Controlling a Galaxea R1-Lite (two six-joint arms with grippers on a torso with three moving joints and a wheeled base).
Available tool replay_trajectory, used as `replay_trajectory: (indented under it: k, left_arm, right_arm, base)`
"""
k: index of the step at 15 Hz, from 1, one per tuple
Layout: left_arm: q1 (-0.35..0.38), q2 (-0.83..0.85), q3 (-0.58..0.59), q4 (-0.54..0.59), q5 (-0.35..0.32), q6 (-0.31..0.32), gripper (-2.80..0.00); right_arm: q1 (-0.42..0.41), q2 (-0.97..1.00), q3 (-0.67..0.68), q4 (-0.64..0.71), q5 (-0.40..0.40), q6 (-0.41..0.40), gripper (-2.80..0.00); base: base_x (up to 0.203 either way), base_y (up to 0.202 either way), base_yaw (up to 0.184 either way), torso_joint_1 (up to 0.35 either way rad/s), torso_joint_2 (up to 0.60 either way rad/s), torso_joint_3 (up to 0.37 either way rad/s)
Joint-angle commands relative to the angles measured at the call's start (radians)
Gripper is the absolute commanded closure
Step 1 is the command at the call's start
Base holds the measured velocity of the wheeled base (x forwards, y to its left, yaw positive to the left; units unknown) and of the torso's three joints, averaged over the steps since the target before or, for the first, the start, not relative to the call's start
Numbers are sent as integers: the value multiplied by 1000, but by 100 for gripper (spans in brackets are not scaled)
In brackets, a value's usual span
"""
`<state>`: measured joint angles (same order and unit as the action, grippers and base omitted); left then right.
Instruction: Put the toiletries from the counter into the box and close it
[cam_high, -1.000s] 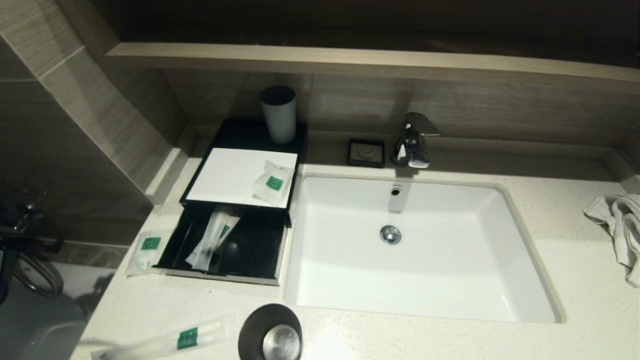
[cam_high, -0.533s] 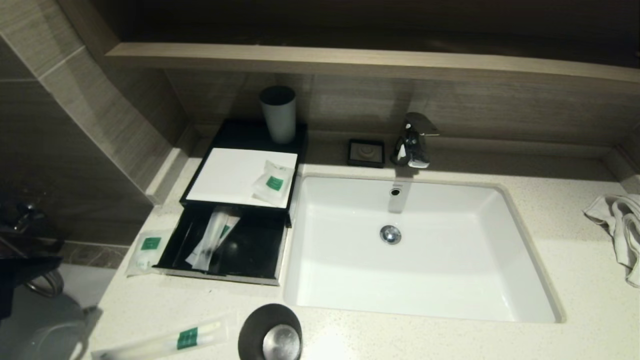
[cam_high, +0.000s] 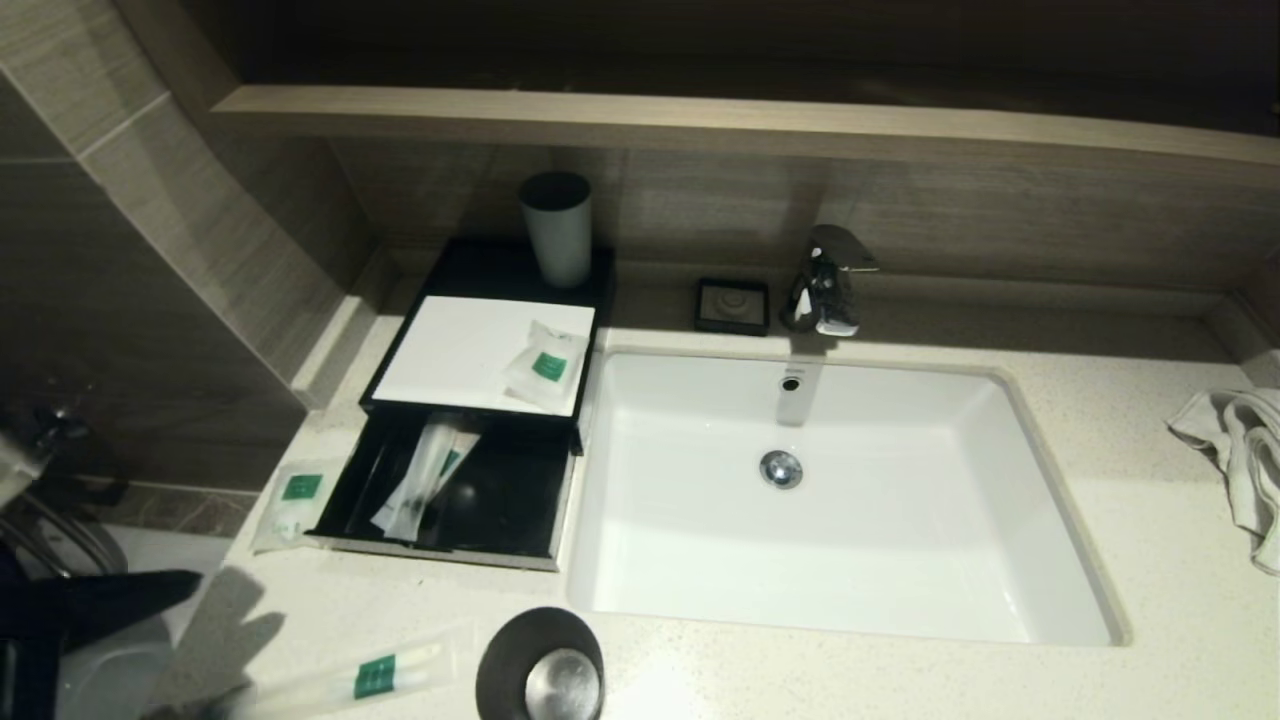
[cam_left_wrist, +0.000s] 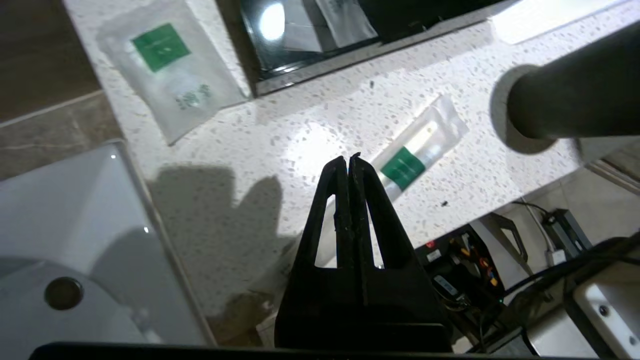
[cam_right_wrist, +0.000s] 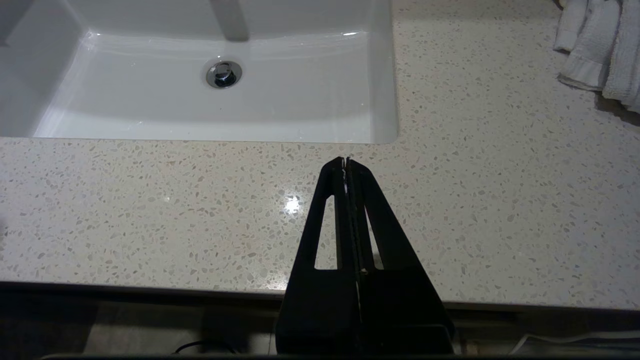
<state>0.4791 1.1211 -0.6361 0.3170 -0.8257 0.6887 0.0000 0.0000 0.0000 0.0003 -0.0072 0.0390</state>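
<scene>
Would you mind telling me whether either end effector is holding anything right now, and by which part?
Nothing is held. The left end effector is shut and empty above the long sachet; the right end effector is shut and empty.

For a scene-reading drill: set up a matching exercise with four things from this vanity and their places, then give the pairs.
Things:
1. grey cup
2. long sachet
3. small sachet
4. towel

Places:
A. inside the open drawer
B. on the box's white top panel
C. on the box's black rear part
D. at the counter's right edge

Pairs: 1-C, 2-A, 3-B, 4-D
</scene>
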Motion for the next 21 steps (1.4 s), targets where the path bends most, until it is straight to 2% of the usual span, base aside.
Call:
replay_trajectory:
  k: [1,11,13,16,19,21]
  left_arm:
    - [-40,-19,50,-5,-3,8,0]
    - [-77,-81,206,-10,17,103,0]
    - [-105,-86,230,-15,57,123,0]
    - [-122,-91,264,-16,110,191,0]
    - [-123,-90,290,-17,119,236,0]
    - [-123,-92,322,-18,131,312,0]
  right_arm:
    - [0,2,0,0,0,1,0]
    - [0,2,0,0,0,1,0]
    - [0,2,0,0,0,1,0]
    - [0,2,0,0,0,1,0]
    - [0,2,0,0,0,1,0]
    - [0,2,0,0,0,1,0]
  base:
    - [0,0,0,0,0,0]
    - [0,0,0,0,0,0]
    - [0,0,0,0,0,0]
    - [0,0,0,0,0,0]
    - [0,0,0,0,0,0]
    - [0,0,0,0,0,0]
